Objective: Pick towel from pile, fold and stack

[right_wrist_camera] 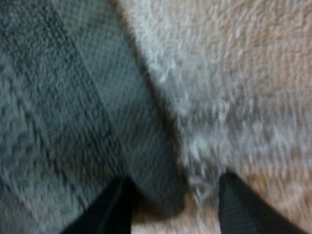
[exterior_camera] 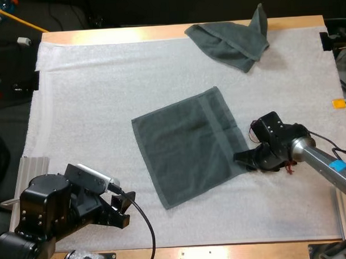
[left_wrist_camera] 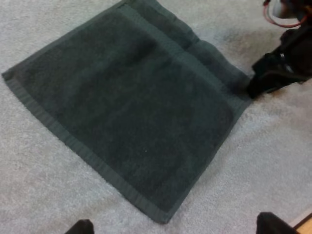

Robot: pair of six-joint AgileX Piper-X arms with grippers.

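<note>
A dark grey-green towel (exterior_camera: 188, 146) lies spread flat and slightly rotated in the middle of the white mat (exterior_camera: 92, 98). My right gripper (exterior_camera: 245, 158) is down at its near right corner. In the right wrist view that gripper (right_wrist_camera: 173, 209) is open, its fingers (right_wrist_camera: 112, 209) standing apart with the towel's corner (right_wrist_camera: 156, 180) between them and not pinched. A second towel (exterior_camera: 232, 39) sits crumpled at the mat's far edge. My left gripper (exterior_camera: 122, 208) hovers open near the front left, away from the flat towel (left_wrist_camera: 131, 102). From there the right gripper (left_wrist_camera: 261, 83) shows at the towel's corner.
The wooden table edge (exterior_camera: 223, 253) runs along the front, close behind my left arm. Bare mat lies to the left of the flat towel and between it and the crumpled one.
</note>
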